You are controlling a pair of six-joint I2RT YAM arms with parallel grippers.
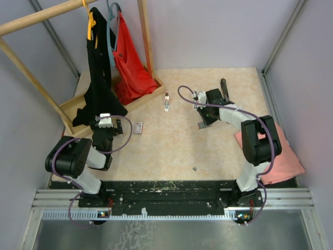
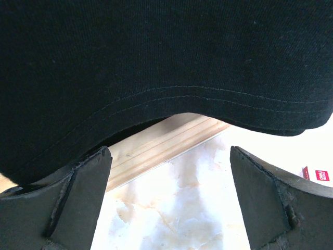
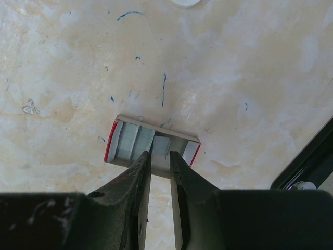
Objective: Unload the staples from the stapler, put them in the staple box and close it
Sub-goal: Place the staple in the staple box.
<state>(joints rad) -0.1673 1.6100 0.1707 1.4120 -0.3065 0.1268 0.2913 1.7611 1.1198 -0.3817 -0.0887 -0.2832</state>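
The right pincer (image 3: 158,156) hovers with fingers narrowed to a slit over a small red-edged tray (image 3: 109,141) of silvery staple strips (image 3: 130,143). Is it pinching anything? Cannot tell. The slim black stapler (image 1: 224,86) sits just beyond on the pale table (image 1: 171,151), long axis pointing away, right arm nearer. The left pincer (image 2: 169,153) is spread wide, well apart.

Black-jointed white arms (image 1: 235,115), looping purple cables (image 1: 181,95)

1. The left wrist view is mostly blocked by a black garment (image 2: 156,52).
2. The stapler (image 3: 312,156) is cut off at the right wrist view's edge.
3. A dark speck (image 1: 194,169) cannot be identified.
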